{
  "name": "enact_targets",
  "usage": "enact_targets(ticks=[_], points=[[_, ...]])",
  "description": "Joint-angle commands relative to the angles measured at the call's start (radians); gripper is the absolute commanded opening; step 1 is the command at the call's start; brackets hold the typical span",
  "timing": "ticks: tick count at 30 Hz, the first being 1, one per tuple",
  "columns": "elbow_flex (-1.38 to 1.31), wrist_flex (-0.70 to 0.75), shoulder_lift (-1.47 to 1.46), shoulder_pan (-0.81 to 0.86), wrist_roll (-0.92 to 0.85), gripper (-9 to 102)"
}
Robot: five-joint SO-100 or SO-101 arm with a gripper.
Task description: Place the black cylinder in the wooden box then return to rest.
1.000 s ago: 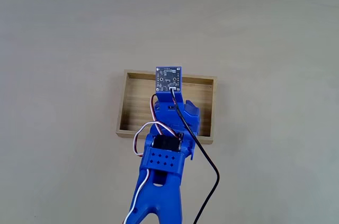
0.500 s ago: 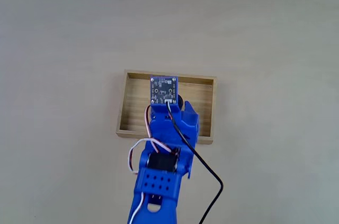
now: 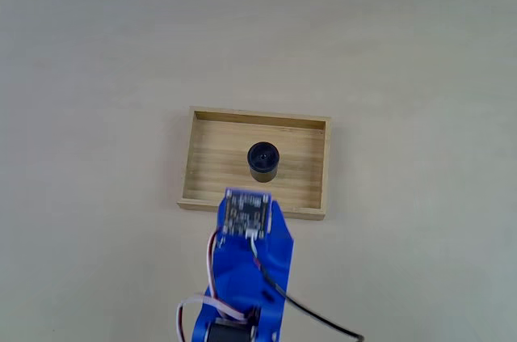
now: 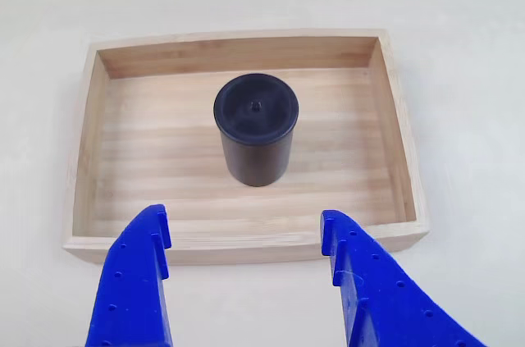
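Observation:
The black cylinder (image 3: 262,162) (image 4: 255,129) stands upright near the middle of the wooden box's floor, its round top with a small dimple facing up. The wooden box (image 3: 199,156) (image 4: 148,150) is a shallow light-wood tray on the table. My blue gripper (image 4: 244,228) is open with nothing between its fingers, hovering at the box's near wall, apart from the cylinder. In the fixed view the blue arm (image 3: 246,257) reaches up from the bottom edge, its wrist board over the box's near wall.
The pale table (image 3: 97,51) spreads bare on every side of the box. A black cable (image 3: 323,322) and white and red wires trail from the arm near the bottom edge of the fixed view.
The arm has drawn back toward the bottom of the fixed view, off the middle of the box. The cylinder, hidden under the wrist before, now stands uncovered in the box.

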Motion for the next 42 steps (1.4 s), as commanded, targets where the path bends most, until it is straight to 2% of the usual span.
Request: enact_targets(ticks=[1,9,13,17,25,42], points=[[0.052,0.071,-0.25,0.012,-0.025,24],[0.172,0.236,-0.479,-0.005,-0.107,11],[0.23,0.268,-0.545,-0.014,-0.138,3],[0.302,0.268,-0.6,-0.018,-0.15,0],[0.425,0.334,-0.696,-0.029,-0.15,0],[0.607,0.488,-0.698,-0.031,-0.146,0]])
